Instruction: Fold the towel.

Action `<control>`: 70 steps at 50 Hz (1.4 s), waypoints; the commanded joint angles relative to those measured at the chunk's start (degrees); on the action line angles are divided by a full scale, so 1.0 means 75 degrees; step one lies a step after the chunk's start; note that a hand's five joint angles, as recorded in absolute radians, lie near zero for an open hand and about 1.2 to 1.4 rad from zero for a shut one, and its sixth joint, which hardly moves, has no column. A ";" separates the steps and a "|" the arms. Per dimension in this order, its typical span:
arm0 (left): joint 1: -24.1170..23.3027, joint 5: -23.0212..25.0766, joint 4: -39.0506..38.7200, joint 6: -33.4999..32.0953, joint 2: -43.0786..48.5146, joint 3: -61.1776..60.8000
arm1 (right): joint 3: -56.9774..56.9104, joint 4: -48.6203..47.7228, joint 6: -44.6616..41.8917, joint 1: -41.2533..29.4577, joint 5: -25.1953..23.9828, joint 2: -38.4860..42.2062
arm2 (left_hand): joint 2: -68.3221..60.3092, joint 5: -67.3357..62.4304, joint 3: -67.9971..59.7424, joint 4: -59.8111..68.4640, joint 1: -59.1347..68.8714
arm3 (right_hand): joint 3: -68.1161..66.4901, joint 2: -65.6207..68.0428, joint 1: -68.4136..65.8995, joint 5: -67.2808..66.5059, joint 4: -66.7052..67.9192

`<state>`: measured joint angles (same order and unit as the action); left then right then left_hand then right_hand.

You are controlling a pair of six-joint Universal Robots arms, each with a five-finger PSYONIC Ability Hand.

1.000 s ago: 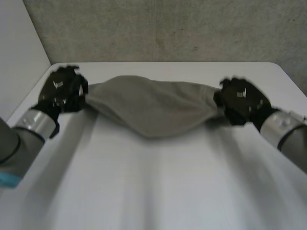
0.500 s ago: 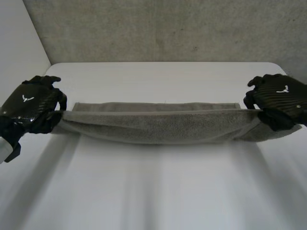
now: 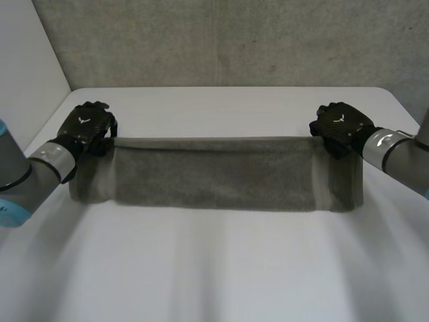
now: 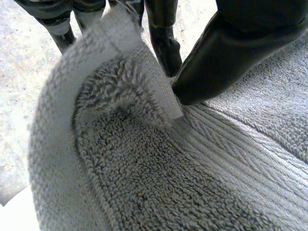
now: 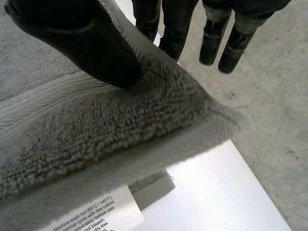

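Towel point(image 3: 214, 174), grey and looped, forms a long band across the far half of the white bench point(image 3: 214, 275), its top edge taut and straight between the two hands. In the head view its two ends look smeared and half see-through, so their outline is hard to make out. I cannot tell whether the lower edge rests on the bench or hangs just above it. From above, the fingertips of both hands are hidden behind the cloth. In the right wrist view a white care label point(image 5: 91, 211) sticks out from under the towel's edge. It is cut off by the frame, and only part of its print can be read.

The left hand point(image 3: 86, 129) grips the left top corner. In its wrist view the thumb point(image 4: 226, 53) presses on the ribbed border while the fingers point(image 4: 163, 38) sit behind the upturned corner, pinching the cloth between them. The right hand point(image 3: 342, 127) grasps the right top corner in much the same way. Its thumb bears down on the pile and some of its fingers lie on the far side of the edge, with the cloth clamped between.

The towel spans the gap between the hands and drops from them toward the robot, one hand at each end of the top edge. The grey forearms point(image 3: 47, 164) reach in from the near sides of the bench.
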<state>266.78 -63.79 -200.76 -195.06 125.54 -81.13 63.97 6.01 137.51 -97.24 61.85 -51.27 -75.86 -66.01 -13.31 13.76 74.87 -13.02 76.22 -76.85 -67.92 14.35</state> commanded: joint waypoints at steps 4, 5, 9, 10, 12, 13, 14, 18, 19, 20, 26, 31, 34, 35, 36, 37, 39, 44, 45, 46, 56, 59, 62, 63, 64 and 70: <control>-0.0250 -0.0260 0.0213 -0.0019 0.1180 0.1525 | -0.1368 -0.0075 0.0087 -0.0288 0.0577 0.1151 | -0.0552 -0.0532 0.0442 -0.0501 0.0683 | 0.0403 0.0505 -0.0420 -0.0277 -0.0580; -0.0262 -0.0295 0.0282 -0.0031 0.1331 0.1722 | -0.1370 -0.0075 0.0087 -0.0288 0.0578 0.1152 | -0.0552 -0.0532 0.0442 -0.0501 0.0683 | 0.0403 0.0505 -0.0420 -0.0277 -0.0580; -0.0262 -0.0307 0.0459 -0.0031 0.1625 0.2040 | -0.1651 -0.0075 0.0087 -0.0300 0.0636 0.1410 | -0.0552 -0.0532 0.0442 -0.0501 0.0683 | 0.0403 0.0505 -0.0420 -0.0277 -0.0580; -0.0274 -0.0307 0.0540 -0.0031 0.1741 0.2156 | -0.1732 -0.0075 0.0087 -0.0323 0.0636 0.1514 | -0.0552 -0.0532 0.0442 -0.0501 0.0683 | 0.0403 0.0505 -0.0420 -0.0277 -0.0580; -0.0274 -0.0319 0.0634 -0.0042 0.1917 0.2298 | -0.1792 -0.0075 0.0087 -0.0347 0.0636 0.1621 | -0.0552 -0.0532 0.0442 -0.0501 0.0683 | 0.0403 0.0505 -0.0420 -0.0277 -0.0580; -0.0274 -0.0319 0.0635 -0.0043 0.1918 0.2298 | -0.1850 -0.0075 0.0087 -0.0370 0.0636 0.1737 | -0.0552 -0.0532 0.0442 -0.0501 0.0683 | 0.0403 0.0505 -0.0420 -0.0277 -0.0580; -0.0274 -0.0319 0.0635 -0.0043 0.1988 0.2345 | -0.1850 -0.0075 0.0087 -0.0370 0.0636 0.1738 | -0.0552 -0.0532 0.0442 -0.0501 0.0683 | 0.0403 0.0505 -0.0420 -0.0277 -0.0580; -0.0286 -0.0400 0.0646 -0.0159 0.2129 0.2473 | -0.1979 -0.0133 0.0075 -0.0394 0.0648 0.1948 | 0.1857 0.1876 0.0442 -0.0501 -0.1725 | 0.0403 0.0505 -0.0420 -0.0277 -0.0580; -0.0286 -0.0401 0.0646 -0.0160 0.2129 0.2474 | -0.1979 -0.0133 0.0075 -0.0394 0.0648 0.1949 | 0.1868 0.1887 0.0442 -0.0501 -0.1736 | 0.0403 0.0505 -0.0420 -0.0277 -0.0580; -0.0297 -0.0470 0.0646 -0.0229 0.2164 0.2497 | -0.1991 -0.0168 0.0052 -0.0394 0.0648 0.1995 | 0.3067 0.3086 0.0442 -0.0501 -0.2935 | 0.0403 0.0505 -0.0420 -0.0277 -0.0580; -0.0461 -0.1137 0.0588 -0.0534 0.2106 0.2544 | -0.1909 -0.0543 0.0063 -0.0394 0.0811 0.2055 | 0.6747 0.6766 0.0442 -0.0501 -0.6615 | 0.0403 -0.8110 0.8194 0.8337 -0.0580; -0.0532 -0.1514 0.0564 -0.0547 0.1965 0.2533 | -0.1803 -0.0637 0.0075 -0.0405 0.1257 0.1949 | 0.8305 0.8324 0.0442 -0.0501 -0.8173 | 0.0403 -0.8829 0.8913 0.9056 -0.0580; -0.0532 -0.1584 0.0552 -0.0523 0.1777 0.2462 | -0.1406 -0.0917 0.0122 -0.0417 0.1433 0.1529 | 0.8305 0.8324 0.0442 -0.0501 -0.8173 | 0.0403 -0.8829 0.8913 0.9056 -0.0580; -0.0532 -0.1596 0.0564 -0.0511 0.1673 0.2427 | -0.1405 -0.0918 0.0122 -0.0417 0.1433 0.1527 | 0.8305 0.8324 0.0442 -0.0501 -0.8173 | 0.0403 -0.8829 0.8913 0.9056 -0.0580; -0.0532 -0.1608 0.0564 -0.0500 0.1521 0.2381 | -0.1208 -0.1116 0.0133 -0.0440 0.1456 0.1353 | 0.8305 0.8324 0.0442 -0.0501 -0.8173 | 0.0403 -0.8829 0.8913 0.9056 -0.0580; -0.0532 -0.1608 0.0564 -0.0500 0.1520 0.2380 | -0.0997 -0.1315 0.0145 -0.0464 0.1480 0.1166 | 0.8305 0.8324 0.0442 -0.0501 -0.8173 | 0.0403 -0.8829 0.8913 0.9056 -0.0580; -0.0532 -0.1620 0.0576 -0.0453 0.1205 0.2159 | -0.0763 -0.1514 0.0157 -0.0476 0.1468 0.0943 | 0.8282 0.8301 0.0442 -0.0501 -0.8150 | 0.0403 -0.8829 0.8913 0.9056 -0.0580; -0.0520 -0.1620 0.0599 -0.0359 0.0444 0.1586 | -0.0046 -0.1985 0.0426 -0.0476 0.1538 0.0074 | 0.8282 0.8301 0.0442 -0.0501 -0.8150 | 0.0403 -0.8829 0.8913 0.9056 -0.0580; -0.0520 -0.1620 0.0599 -0.0301 0.0105 0.1293 | 0.0198 -0.2031 0.0635 -0.0464 0.1585 -0.0251 | 0.8238 0.8257 0.0442 -0.0501 -0.8106 | 0.0403 -0.8829 0.8913 0.9056 -0.0580; -0.0497 -0.1608 0.0599 -0.0219 -0.0235 0.0942 | 0.0479 -0.2020 0.0893 -0.0418 0.1632 -0.0648 | 0.8215 0.8234 0.0442 -0.0501 -0.8083 | 0.0403 -0.8829 0.8913 0.9056 -0.0580; -0.0438 -0.1538 0.0459 0.0672 -0.2148 -0.1464 | 0.2322 -0.0989 0.2454 -0.0241 0.1632 -0.2363 | 0.8215 0.8234 0.0442 -0.0501 -0.8083 | 0.0403 -0.8829 0.8913 0.9056 -0.0580; -0.0449 -0.1526 0.0237 0.1045 -0.2359 -0.2058 | 0.2767 -0.0344 0.2501 -0.0195 0.1632 -0.2340 | 0.8193 0.8212 0.0442 -0.0501 -0.8061 | 0.0403 -0.8829 0.8913 0.9056 -0.0580; -0.0520 -0.1514 -0.0067 0.1327 -0.2394 -0.2446 | 0.3236 -0.0215 0.2419 -0.0159 0.1597 -0.2235 | 0.8193 0.8212 0.0442 -0.0501 -0.8061 | 0.0403 -0.8829 0.8913 0.9056 -0.0580; -0.0543 -0.1514 -0.0138 0.1410 -0.2406 -0.2576 | 0.3421 -0.0389 0.2407 -0.0067 0.1597 -0.2118 | 0.8192 0.8212 0.0442 -0.0501 -0.8061 | 0.0403 -0.8829 0.8913 0.9056 -0.0580; -0.0543 -0.1514 -0.0139 0.1411 -0.2406 -0.2577 | 0.3423 -0.0391 0.2407 -0.0066 0.1597 -0.2117 | 0.8192 0.8212 0.0442 -0.0501 -0.8061 | 0.0403 -0.8829 0.8913 0.9056 -0.0580; -0.0719 -0.1514 -0.0489 0.1481 -0.2406 -0.2951 | 0.3892 -0.1528 0.2407 0.0239 0.1515 -0.1731 | 0.8237 0.8256 0.0442 -0.0501 -0.8105 | 0.0403 -0.8750 0.8835 0.8978 -0.0580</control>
<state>262.58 -75.15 -201.86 -184.41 107.08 -101.12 90.61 1.34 155.95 -97.03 73.75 -66.82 -17.32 -5.06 -13.31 13.76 19.29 -13.02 14.44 -13.13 -3.62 14.35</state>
